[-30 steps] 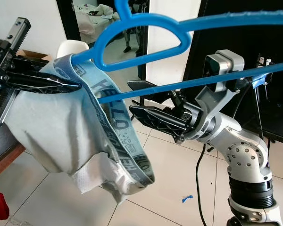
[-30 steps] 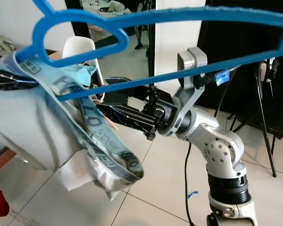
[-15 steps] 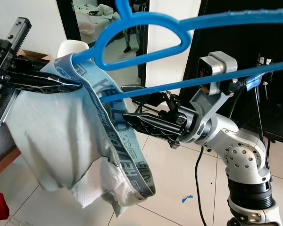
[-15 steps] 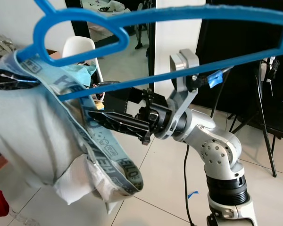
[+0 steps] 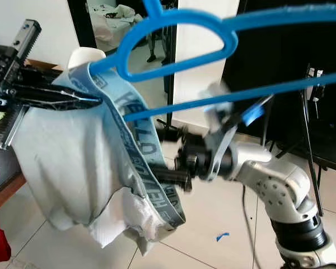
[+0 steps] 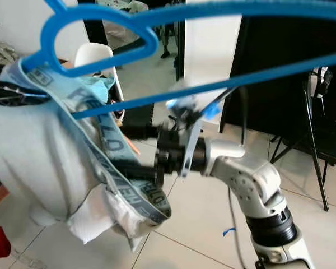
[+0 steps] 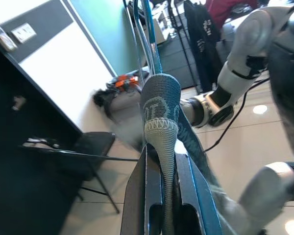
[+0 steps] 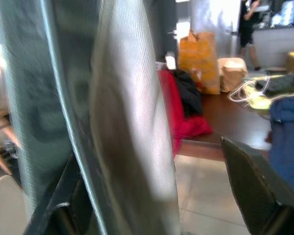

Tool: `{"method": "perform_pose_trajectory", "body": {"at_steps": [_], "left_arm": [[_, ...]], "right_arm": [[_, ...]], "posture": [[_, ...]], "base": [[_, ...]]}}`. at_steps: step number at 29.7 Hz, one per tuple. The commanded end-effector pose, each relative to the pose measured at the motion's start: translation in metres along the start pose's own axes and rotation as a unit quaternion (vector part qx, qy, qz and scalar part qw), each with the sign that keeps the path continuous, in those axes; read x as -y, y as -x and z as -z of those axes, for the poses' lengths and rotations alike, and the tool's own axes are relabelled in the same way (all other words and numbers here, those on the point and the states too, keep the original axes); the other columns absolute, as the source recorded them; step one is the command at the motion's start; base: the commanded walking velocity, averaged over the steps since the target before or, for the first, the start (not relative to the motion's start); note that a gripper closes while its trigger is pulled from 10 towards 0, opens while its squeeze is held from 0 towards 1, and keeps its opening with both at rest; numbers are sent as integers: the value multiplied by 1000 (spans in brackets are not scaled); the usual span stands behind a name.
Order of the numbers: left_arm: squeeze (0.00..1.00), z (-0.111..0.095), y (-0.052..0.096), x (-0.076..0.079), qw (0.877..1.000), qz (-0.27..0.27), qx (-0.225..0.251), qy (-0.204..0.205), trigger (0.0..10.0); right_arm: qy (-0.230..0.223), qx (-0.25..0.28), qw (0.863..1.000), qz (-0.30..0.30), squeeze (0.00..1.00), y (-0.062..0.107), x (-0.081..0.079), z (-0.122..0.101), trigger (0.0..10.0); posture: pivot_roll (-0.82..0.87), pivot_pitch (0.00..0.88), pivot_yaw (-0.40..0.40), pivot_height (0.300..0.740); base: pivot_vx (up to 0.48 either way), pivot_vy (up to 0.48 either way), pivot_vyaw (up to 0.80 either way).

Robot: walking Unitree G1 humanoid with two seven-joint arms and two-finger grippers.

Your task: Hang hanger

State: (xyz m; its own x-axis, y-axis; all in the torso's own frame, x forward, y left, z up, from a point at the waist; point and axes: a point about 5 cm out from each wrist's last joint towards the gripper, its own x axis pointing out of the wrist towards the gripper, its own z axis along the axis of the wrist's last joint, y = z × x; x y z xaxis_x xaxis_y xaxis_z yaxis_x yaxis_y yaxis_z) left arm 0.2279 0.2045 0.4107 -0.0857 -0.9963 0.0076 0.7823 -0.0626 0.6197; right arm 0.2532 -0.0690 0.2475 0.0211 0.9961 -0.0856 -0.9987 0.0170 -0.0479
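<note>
Hanger (image 5: 173,22) not hung yet; shorts (image 5: 73,157) are pinched by left gripper (image 5: 84,101), right gripper (image 5: 173,178) is spread open around them

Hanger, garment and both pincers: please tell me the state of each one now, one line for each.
blue hanger: held up in the air, not hung on anything.
grey garment: waistband looped over the hanger's end, cloth hanging down.
left pincer: shut on the garment's waistband.
right pincer: blurred, fingers spread, reaching into the garment's lower waistband.
</note>
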Motion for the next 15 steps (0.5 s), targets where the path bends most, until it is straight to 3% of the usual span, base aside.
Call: {"method": "perform_pose_trajectory", "body": {"at_steps": [1, 2, 4, 6, 10, 12, 13, 14, 15], "left_arm": [[0, -2, -1, -3, 1000, -13, 2, -13, 10000], [0, -4, 0, -5, 999, -25, 3, -24, 10000], [0, -4, 0, -5, 999, -25, 3, -24, 10000], [0, -8, 2, -8, 998, -39, 0, -39, 10000], [0, -12, 5, -8, 998, -46, -6, -48, 10000], [0, -17, 12, -5, 997, -54, -18, -52, 10000], [0, -17, 12, -5, 997, -54, -18, -52, 10000], [0, -18, 15, -3, 997, -56, -25, -52, 10000], [0, -18, 15, -3, 997, -56, -25, -52, 10000]], "right_arm": [[3, -56, 998, -4, 0, -4, -3, 16, 10000], [7, -123, 992, 23, 0, 1, 2, 32, 10000], [7, -123, 992, 23, 0, 1, 2, 32, 10000], [2, -199, 975, 95, 0, 20, 19, 49, 10000], [-10, -234, 960, 156, 0, 40, 32, 56, 10000], [-34, -256, 931, 257, 0, 69, 53, 63, 10000], [-34, -256, 931, 257, 0, 69, 53, 63, 10000], [-46, -262, 913, 309, 0, 83, 63, 65, 10000], [-46, -262, 913, 309, 0, 83, 63, 65, 10000]], "posture": [[-11, 35, 35, 740], [-12, 33, 33, 740], [-12, 33, 33, 740], [-11, 29, 30, 740], [-12, 27, 28, 740], [-17, 21, 26, 740], [-17, 21, 26, 740], [-18, 19, 26, 740], [-18, 19, 26, 740]], "base": [[0, 0, 0], [0, 0, 0], [0, 0, 0], [0, 0, 0], [0, 0, 0], [0, 0, 0], [0, 0, 0], [0, 0, 0], [0, 0, 0]]}}
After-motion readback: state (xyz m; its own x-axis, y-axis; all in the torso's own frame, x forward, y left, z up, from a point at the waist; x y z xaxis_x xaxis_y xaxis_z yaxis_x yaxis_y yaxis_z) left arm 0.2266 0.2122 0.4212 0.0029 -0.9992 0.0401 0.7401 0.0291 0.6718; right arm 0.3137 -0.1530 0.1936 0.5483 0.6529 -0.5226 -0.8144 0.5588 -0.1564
